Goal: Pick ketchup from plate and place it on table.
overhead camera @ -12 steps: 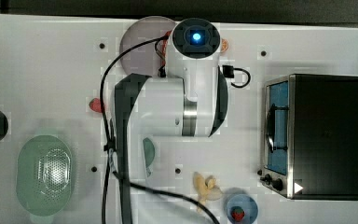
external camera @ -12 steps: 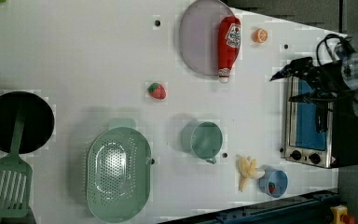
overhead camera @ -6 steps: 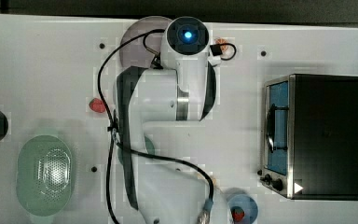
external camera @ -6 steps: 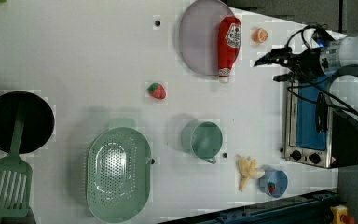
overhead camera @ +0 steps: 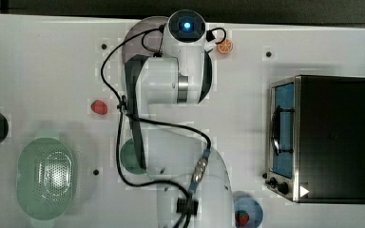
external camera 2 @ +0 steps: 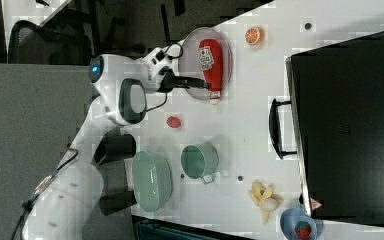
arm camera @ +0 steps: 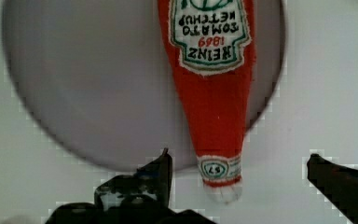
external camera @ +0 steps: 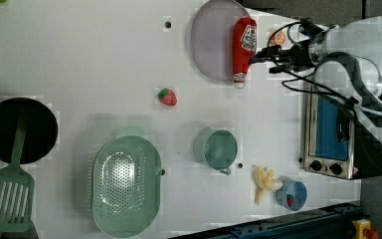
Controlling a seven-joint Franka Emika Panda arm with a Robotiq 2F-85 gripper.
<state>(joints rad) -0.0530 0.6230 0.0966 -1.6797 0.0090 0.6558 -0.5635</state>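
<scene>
The ketchup (arm camera: 212, 93), a red bottle with a white label, lies on the pale mauve plate (arm camera: 98, 93), its white cap end hanging past the rim over the white table (external camera: 104, 59). My gripper (arm camera: 240, 159) is open and hovers just above the cap end, one dark finger (arm camera: 161, 170) on each side of the neck and nothing between them. In the left view, the gripper (external camera: 264, 59) sits right beside the ketchup (external camera: 243, 46) at the plate (external camera: 211, 42) edge. The right view has the ketchup (external camera 2: 213, 60), plate (external camera 2: 190, 52) and gripper (external camera 2: 196, 82) together.
An orange slice (external camera: 277, 38) lies close behind the gripper. A toaster oven (external camera: 331, 132) stands at the left view's right. On the table sit a strawberry (external camera: 167, 96), green cup (external camera: 217, 148), green strainer (external camera: 125, 185), banana (external camera: 264, 181), blue bowl (external camera: 292, 195), black pan (external camera: 20, 130) and spatula (external camera: 7, 199).
The arm has come down from above the open table toward the plate, bringing the gripper up to the ketchup's cap end. The fingers stayed open; the ketchup has not moved.
</scene>
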